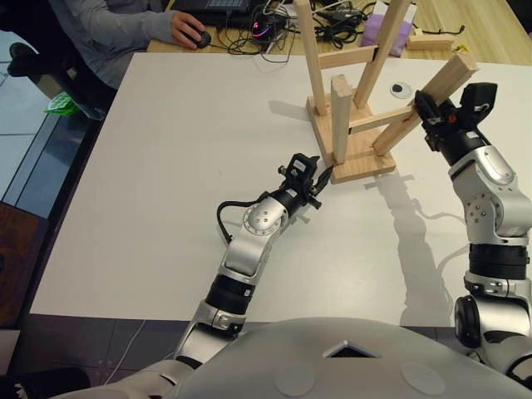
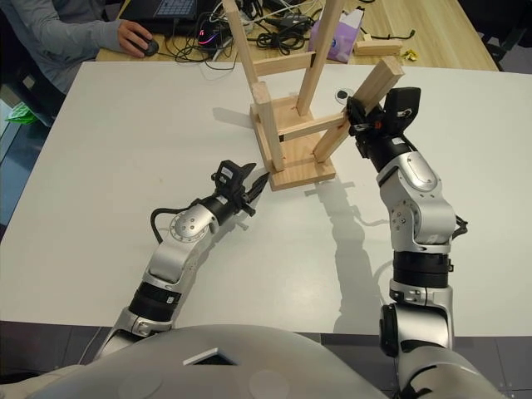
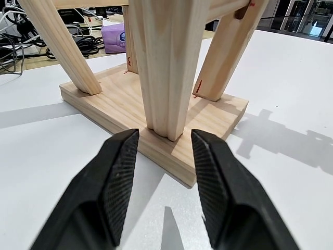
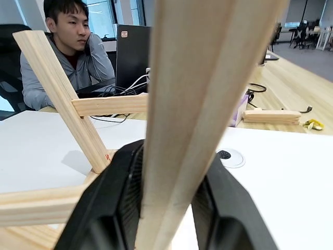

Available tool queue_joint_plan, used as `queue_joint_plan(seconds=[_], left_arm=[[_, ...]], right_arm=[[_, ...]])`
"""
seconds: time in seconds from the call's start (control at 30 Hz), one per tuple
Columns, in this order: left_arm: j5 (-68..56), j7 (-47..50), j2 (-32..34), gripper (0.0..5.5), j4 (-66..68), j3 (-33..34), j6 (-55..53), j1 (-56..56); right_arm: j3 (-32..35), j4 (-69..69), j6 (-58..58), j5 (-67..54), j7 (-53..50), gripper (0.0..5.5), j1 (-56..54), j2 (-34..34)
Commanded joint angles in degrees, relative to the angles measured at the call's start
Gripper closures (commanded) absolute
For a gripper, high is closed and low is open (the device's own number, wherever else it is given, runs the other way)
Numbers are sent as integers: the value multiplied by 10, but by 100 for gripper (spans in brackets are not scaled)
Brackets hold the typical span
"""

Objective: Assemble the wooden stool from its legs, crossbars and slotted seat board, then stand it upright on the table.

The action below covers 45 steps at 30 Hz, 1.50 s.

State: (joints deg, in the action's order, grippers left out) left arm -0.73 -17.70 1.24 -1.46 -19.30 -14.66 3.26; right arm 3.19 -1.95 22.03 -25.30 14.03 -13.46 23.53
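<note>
- No word or number can be read for certain.
- A slanted pale wooden leg (image 3: 223, 52) bears a short red pen stroke near its foot.
- Another pale wooden leg (image 4: 57, 88) has a small red scribble at its foot, too small to make out.
- The lilac tissue pack (image 3: 118, 37) has a round blue label with illegible print.
- The black monitor back (image 4: 130, 57) carries a small pale sticker, unreadable.

Pale bare wood stool (image 1: 366, 166), grain visible; smooth matt white table (image 1: 166, 208); left gripper (image 3: 164, 141) pads (image 3: 122, 177) black, finely ribbed
</note>
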Motion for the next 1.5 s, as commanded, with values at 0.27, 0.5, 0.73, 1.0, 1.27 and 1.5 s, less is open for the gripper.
queue_joint_plan(seconds=[0.27,0.5,0.73,1.0,1.27,1.5], left_arm=[[1,0,-1,366,1,2,-7,9],[1,-3,-1,366,3,3,-7,12],[3,-4,1,366,7,3,-2,10],[4,-3,1,366,6,2,-3,9],[5,1,-3,366,11,-1,0,6],[5,4,-7,366,18,-4,6,6]], right_arm=[[-16,97,158,-8,-19,437,65,-12],[-83,84,101,64,-7,443,75,32],[-37,88,58,29,-11,400,66,6],[10,76,-5,29,-19,293,58,-27],[70,31,-73,-6,8,293,39,-61],[84,7,-69,-27,45,293,33,-72]])
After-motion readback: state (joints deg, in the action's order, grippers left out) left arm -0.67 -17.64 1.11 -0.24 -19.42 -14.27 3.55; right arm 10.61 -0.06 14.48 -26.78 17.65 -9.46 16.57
